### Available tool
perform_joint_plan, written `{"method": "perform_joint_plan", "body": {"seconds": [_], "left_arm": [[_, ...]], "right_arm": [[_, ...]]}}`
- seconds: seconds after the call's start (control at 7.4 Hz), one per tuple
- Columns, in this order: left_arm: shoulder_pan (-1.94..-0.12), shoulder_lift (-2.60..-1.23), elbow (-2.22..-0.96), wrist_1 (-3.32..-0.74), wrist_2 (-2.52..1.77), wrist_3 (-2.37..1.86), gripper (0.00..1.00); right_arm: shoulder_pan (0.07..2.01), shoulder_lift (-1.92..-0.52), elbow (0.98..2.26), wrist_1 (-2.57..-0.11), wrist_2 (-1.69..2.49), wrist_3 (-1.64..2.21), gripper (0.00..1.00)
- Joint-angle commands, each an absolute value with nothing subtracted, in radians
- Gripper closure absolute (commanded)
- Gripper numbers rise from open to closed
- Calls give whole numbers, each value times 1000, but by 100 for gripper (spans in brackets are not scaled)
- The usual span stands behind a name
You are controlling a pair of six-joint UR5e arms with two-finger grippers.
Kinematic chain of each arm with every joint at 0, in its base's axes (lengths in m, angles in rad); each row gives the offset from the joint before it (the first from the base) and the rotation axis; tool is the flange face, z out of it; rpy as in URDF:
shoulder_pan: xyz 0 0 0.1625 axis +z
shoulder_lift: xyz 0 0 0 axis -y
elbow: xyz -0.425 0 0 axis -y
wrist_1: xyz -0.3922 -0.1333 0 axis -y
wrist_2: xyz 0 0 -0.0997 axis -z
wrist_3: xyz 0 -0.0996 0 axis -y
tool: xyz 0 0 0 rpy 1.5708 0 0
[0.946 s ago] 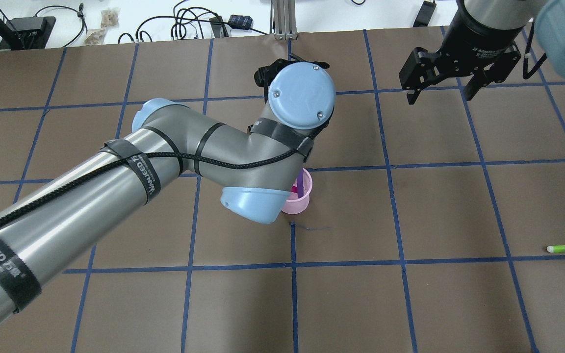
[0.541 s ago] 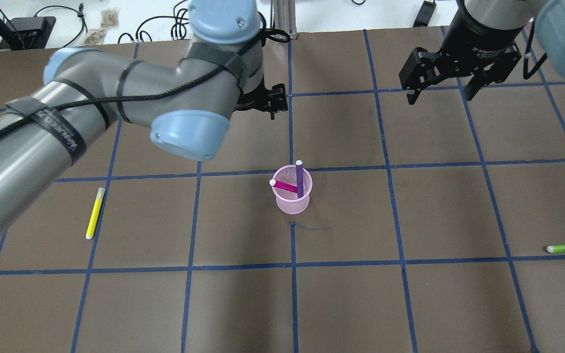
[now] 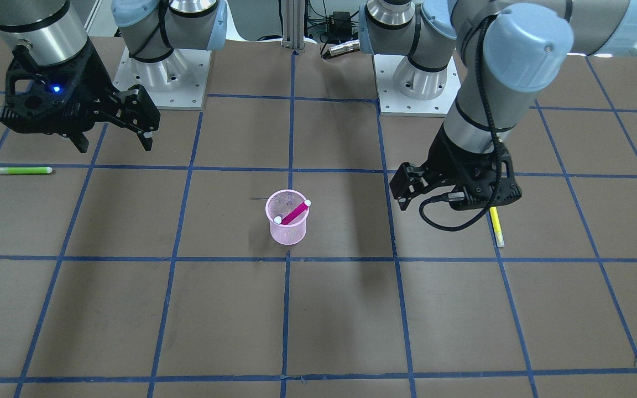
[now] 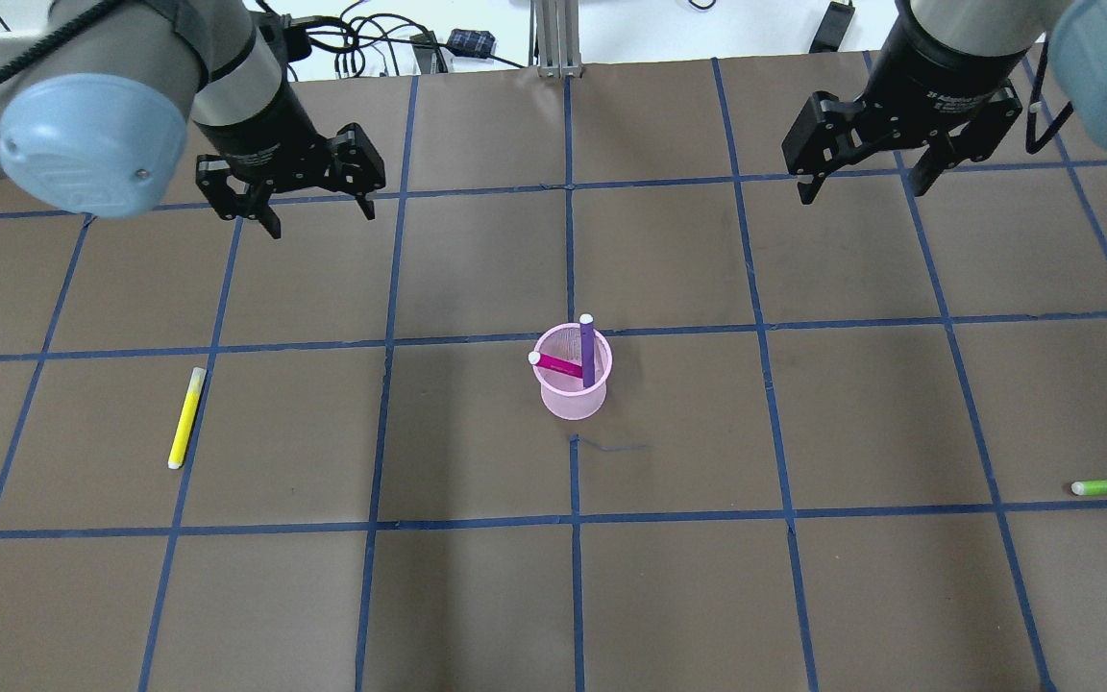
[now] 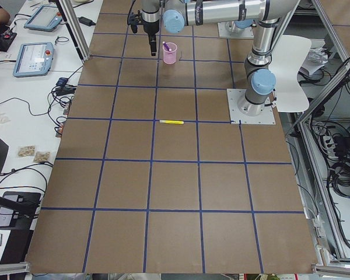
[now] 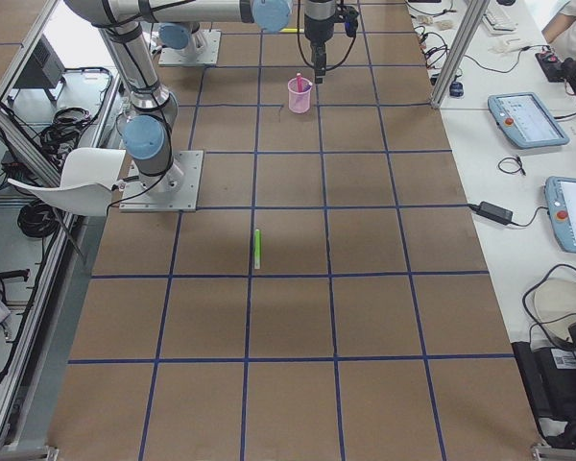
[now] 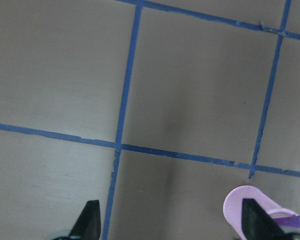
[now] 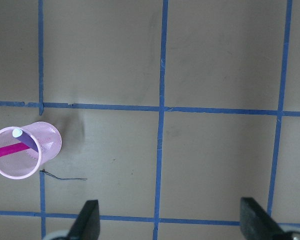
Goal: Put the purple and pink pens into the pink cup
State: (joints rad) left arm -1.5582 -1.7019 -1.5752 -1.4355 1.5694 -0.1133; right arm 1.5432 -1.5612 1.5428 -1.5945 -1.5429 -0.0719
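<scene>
Change: we find the left gripper [image 4: 320, 213] withdrawn from the pink cup [image 4: 573, 396] toward the far-left corner — fingers apart.
Right gripper [image 4: 863, 190]: fingers apart, by the far edge.
Pens: purple pen [image 4: 588, 351] and pink pen [image 4: 561, 366] inside the cup, mid-table.

Silver-grey tube arms, pale blue joint caps [image 4: 92, 144] with small screws; black left claw [image 4: 321, 221] and right claw [image 4: 861, 192]; braided black cable [image 3: 485, 99] along the left arm [image 3: 470, 113]

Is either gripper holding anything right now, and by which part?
Nothing is held: the left gripper and the right gripper are both open and empty.
</scene>
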Motion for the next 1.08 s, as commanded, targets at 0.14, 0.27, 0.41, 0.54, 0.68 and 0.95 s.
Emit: {"method": "perform_joint_plan", "body": {"seconds": [0.14,0.27,0.41,0.54,0.68,0.95], "left_arm": [[-1479,-1585,-1580,-1610,1609,80,0],[-1479,-1566,-1592,-1620,1606,78,0],[-1483,-1560,-1618,-1611,1605,65,0],[-1486,-1557,-1630,-1608,1606,64,0],[-1486,-1554,-1631,-1608,1598,63,0],[-1486,-1549,-1632,-1608,1608,64,0]], "right_arm": [[1543,-1562,1545,-1597,-1543,-68,0],[1545,-1562,1545,-1597,-1543,-67,0],[1545,-1562,1545,-1595,-1543,-67,0],[1543,-1562,1545,-1597,-1543,-67,0],[1543,-1562,1546,-1595,-1543,-67,0],[1545,-1562,1546,-1595,-1543,-67,0]]}}
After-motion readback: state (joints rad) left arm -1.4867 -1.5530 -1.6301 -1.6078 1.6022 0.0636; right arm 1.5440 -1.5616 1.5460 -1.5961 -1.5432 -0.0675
